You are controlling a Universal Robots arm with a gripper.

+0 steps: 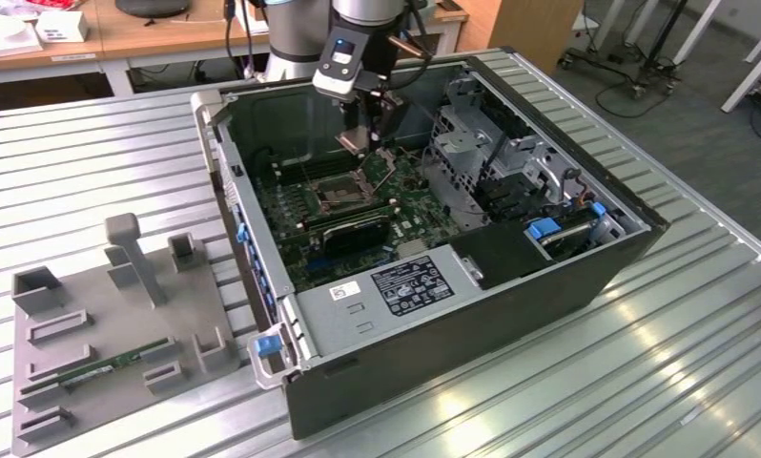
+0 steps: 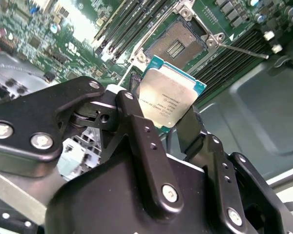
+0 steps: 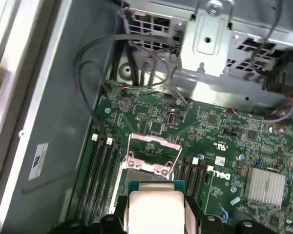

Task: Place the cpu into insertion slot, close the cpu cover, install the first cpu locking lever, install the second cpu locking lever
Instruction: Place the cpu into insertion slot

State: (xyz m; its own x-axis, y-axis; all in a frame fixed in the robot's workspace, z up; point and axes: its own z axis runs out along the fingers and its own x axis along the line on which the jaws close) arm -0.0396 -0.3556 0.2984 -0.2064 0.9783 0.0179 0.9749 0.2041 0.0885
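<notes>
My gripper (image 1: 358, 143) is shut on the cpu (image 2: 168, 100), a flat square chip with a silvery face and a green edge, held between two black fingers (image 2: 136, 122). It hangs inside the open computer case, a little above the green board. The insertion slot (image 2: 178, 44) lies open just beyond the chip, its dark centre bare. In the first wrist view the cpu (image 3: 154, 207) sits just short of the insertion slot (image 3: 141, 168). The cpu cover (image 3: 154, 140), a thin metal frame, stands raised at the slot's far side. A thin locking lever (image 2: 244, 50) sticks out beside the socket.
The case wall (image 1: 247, 191) and a metal drive cage (image 1: 483, 143) flank the board. Black memory slots (image 3: 100, 165) run on both sides of the socket, and a finned heatsink (image 3: 266, 185) sits nearby. At the exterior view's left, a grey fixture (image 1: 113, 334) holds a green memory stick (image 1: 113, 365).
</notes>
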